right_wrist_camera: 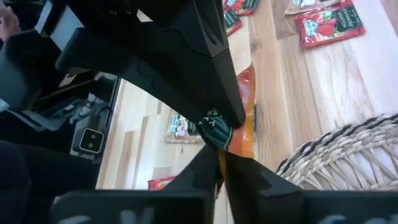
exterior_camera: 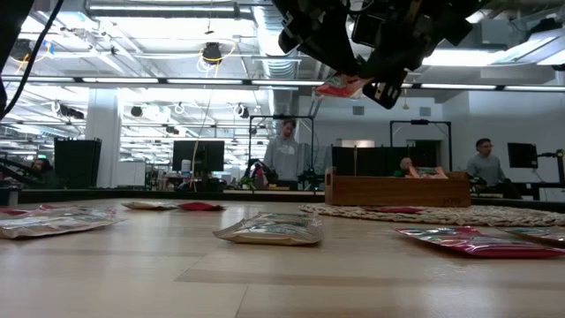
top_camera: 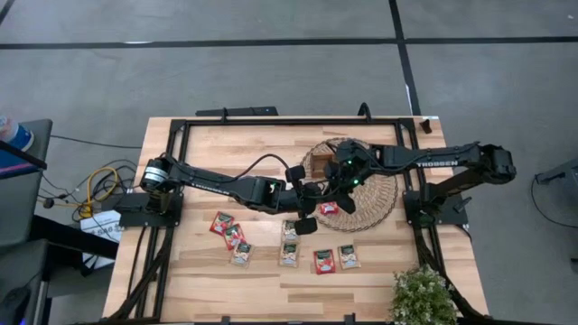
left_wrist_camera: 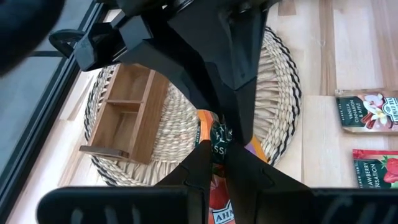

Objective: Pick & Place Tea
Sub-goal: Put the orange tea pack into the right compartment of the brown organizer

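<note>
Both grippers meet in mid-air over the left edge of the round wicker mat [top_camera: 357,185]. My left gripper [left_wrist_camera: 214,152] and my right gripper [right_wrist_camera: 219,158] are each shut on one orange-red tea sachet [exterior_camera: 342,87] with a dark green band. Another red sachet [top_camera: 328,208] lies flat on the mat. Several more red and pale sachets [top_camera: 289,255] lie flat in a loose row on the near half of the table. The wooden compartment tray [left_wrist_camera: 124,112] stands on the mat's far part. My left gripper pinches the sachet between its two fingers at the dark band end [left_wrist_camera: 217,140], reaching in from the table's left. The sachet is lifted clear of the table. My right gripper pinches the same sachet near its dark band [right_wrist_camera: 214,127], from the table's right, opposite the left fingers. The orange part [right_wrist_camera: 247,102] sticks out beyond the fingers, in the air.
A potted plant [top_camera: 422,296] stands at the table's near right corner. A black frame [top_camera: 271,121] runs along the table's edges. The wood between the sachet row and the near edge is bare. People show in the room [exterior_camera: 284,150] beyond the table.
</note>
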You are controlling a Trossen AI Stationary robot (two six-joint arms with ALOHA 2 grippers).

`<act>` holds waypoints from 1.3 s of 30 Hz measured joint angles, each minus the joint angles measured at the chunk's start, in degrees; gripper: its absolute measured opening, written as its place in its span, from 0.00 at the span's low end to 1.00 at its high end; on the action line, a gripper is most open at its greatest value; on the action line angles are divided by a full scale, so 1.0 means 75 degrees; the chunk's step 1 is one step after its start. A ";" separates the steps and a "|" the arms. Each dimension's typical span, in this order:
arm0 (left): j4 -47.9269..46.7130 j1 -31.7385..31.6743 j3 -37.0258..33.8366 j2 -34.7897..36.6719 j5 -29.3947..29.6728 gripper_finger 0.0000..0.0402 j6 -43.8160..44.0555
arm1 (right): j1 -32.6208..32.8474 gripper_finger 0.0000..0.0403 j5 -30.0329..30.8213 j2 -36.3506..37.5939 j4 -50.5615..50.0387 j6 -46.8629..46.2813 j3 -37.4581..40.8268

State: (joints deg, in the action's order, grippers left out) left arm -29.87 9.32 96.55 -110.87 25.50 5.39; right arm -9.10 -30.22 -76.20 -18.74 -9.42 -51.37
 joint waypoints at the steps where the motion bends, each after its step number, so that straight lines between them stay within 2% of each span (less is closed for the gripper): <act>1: 0.0000 0.0001 0.0000 0.0000 -0.0001 0.07 0.0002 | 0.0000 0.02 0.0003 0.0000 0.0000 0.0001 0.0000; 8: 0.0004 0.0001 0.0000 0.0000 -0.0021 0.07 0.0100 | 0.0000 0.00 0.0023 0.0000 -0.0051 -0.0083 0.0000; 12: 0.0003 0.0007 0.0000 0.0000 0.0375 0.07 0.0583 | -0.0003 0.00 0.0114 0.0003 -0.0098 -0.0089 -0.0003; 17: 0.0015 0.0010 0.0000 -0.0006 0.0711 0.09 0.0629 | -0.0003 0.00 0.0259 0.0006 -0.0263 -0.0113 -0.0009; 22: -0.0003 0.0007 0.0000 -0.0006 0.0858 0.20 0.0941 | -0.0003 0.00 0.0272 0.0003 -0.0423 -0.0156 0.0006; 29: -0.0004 0.0030 0.0000 -0.0006 0.1051 0.39 0.0996 | -0.0066 0.00 0.0487 0.0003 -0.0684 -0.0152 0.0006; 34: -0.0065 0.0144 0.0000 0.0076 0.1938 0.46 0.0511 | -0.0276 0.00 0.0725 0.0003 -0.1769 0.0012 -0.0069; 36: -0.0262 0.0197 0.0000 0.0150 0.2341 0.47 0.0250 | -0.0339 0.00 0.1159 0.0003 -0.2673 0.0322 -0.0330; 39: -0.0608 0.0222 0.0001 0.0268 0.2808 0.47 0.0048 | -0.0358 0.00 0.2231 0.0003 -0.4313 0.0860 -0.0966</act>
State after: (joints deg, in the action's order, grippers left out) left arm -34.42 10.98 96.56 -108.86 46.56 5.76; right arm -11.79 -13.49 -76.18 -51.09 -2.97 -58.62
